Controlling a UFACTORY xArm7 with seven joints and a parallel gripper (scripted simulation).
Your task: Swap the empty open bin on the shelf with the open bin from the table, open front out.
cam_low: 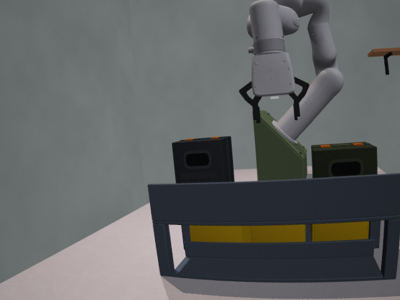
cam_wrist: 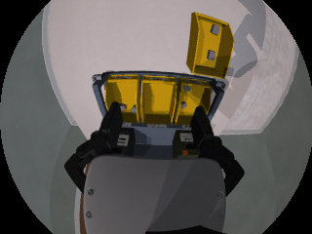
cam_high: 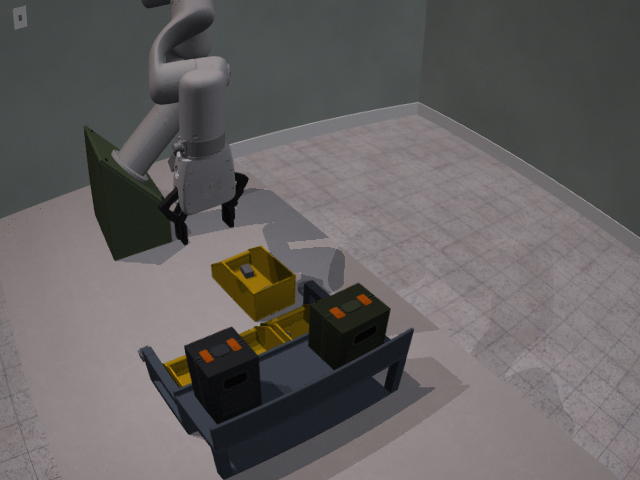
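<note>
Top view shows the gripper (cam_high: 205, 225) high above the table (cam_high: 77, 310), fingers spread wide and holding nothing. It hangs between the arm's green pedestal (cam_high: 124, 217) and the loaded bin (cam_high: 254, 282), well apart from both bins and from the shelf (cam_high: 310, 403).

The loaded bin stands on the table just in front of the shelf and carries a small grey part (cam_high: 247, 270). A row of yellow bins (cam_high: 268, 333) sits in the shelf's lower level. Which of them is the empty bin cannot be determined with certainty; in the wrist view the middle compartment (cam_wrist: 121, 99) appears to hold no part. Two dark cases (cam_high: 223, 373) stand on the shelf's top board.

Step in hand, by judgement: the approach for the first removal. No bin is gripped and none appears displaced from its place.

Requirements for the next move, by judgement:
- Travel over the loaded bin to the shelf's open front section.
- Descend onto a wall of the empty bin and close on it.
- Lift the front above the lip and draw the rear out from under the board.
- Keep clear of the neighbouring bins and of the dark cases.
</note>
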